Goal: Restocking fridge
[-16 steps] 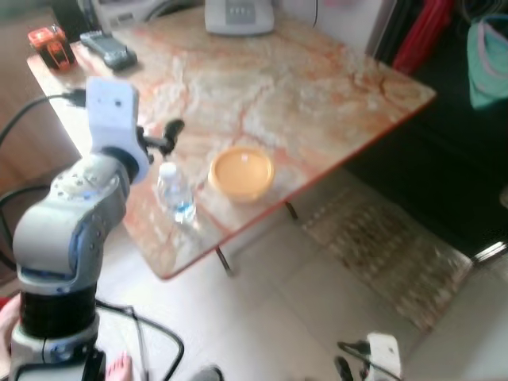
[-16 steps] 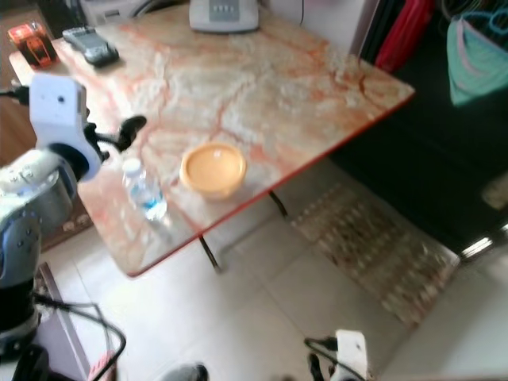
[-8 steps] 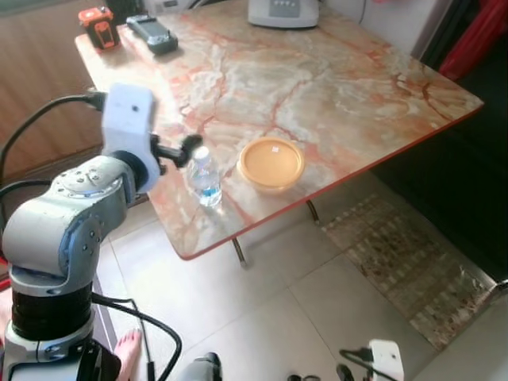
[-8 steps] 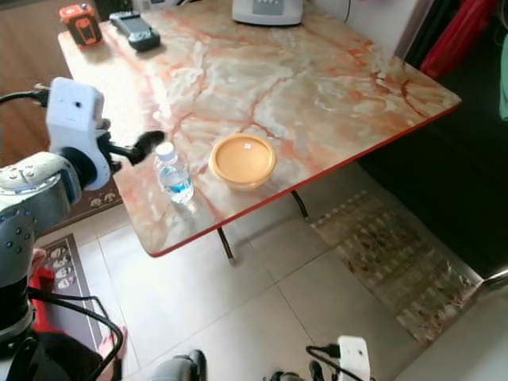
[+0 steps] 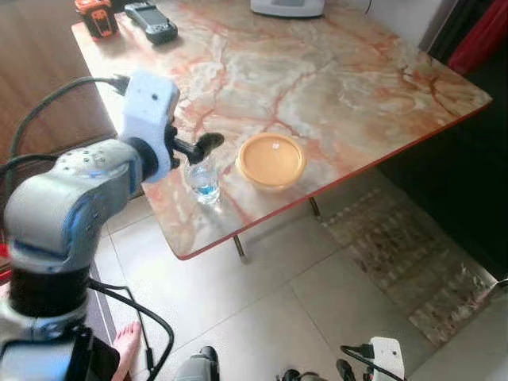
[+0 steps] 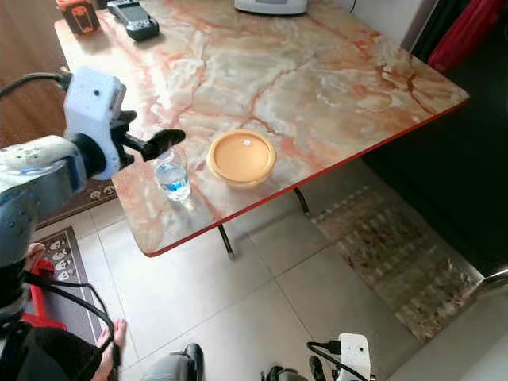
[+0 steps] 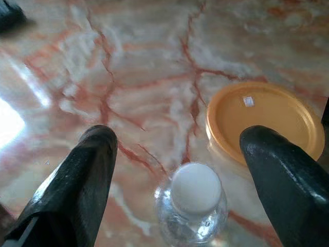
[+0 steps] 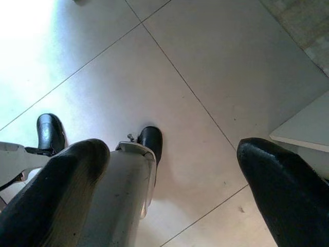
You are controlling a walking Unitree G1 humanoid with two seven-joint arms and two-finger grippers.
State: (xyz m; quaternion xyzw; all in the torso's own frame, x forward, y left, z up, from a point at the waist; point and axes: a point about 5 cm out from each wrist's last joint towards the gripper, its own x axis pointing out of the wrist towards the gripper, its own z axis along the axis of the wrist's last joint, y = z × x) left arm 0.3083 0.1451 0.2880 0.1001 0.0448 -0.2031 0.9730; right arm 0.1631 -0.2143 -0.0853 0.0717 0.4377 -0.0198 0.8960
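A small clear water bottle (image 5: pixel 203 181) with a white cap (image 7: pixel 195 188) stands upright near the front left edge of the marble table (image 5: pixel 317 87). Just to its right sits a round yellow lidded container (image 5: pixel 271 160). My left gripper (image 7: pixel 180 149) is open and hovers just above the bottle's cap, one black finger (image 7: pixel 87 175) on either side; it does not touch the bottle. My right gripper (image 8: pixel 169 154) hangs open low over the tiled floor, holding nothing.
At the table's far left corner lie an orange-and-black tool (image 5: pixel 95 6) and a black handset (image 5: pixel 151 12); a white appliance (image 5: pixel 286 6) stands at the back. A patterned mat (image 5: pixel 405 254) lies right of the table. A person's bare foot (image 5: pixel 125 349) is by my base.
My left gripper has moved right, from beside the bottle to over its cap. The camera has also shifted, so the table sits differently in the picture.
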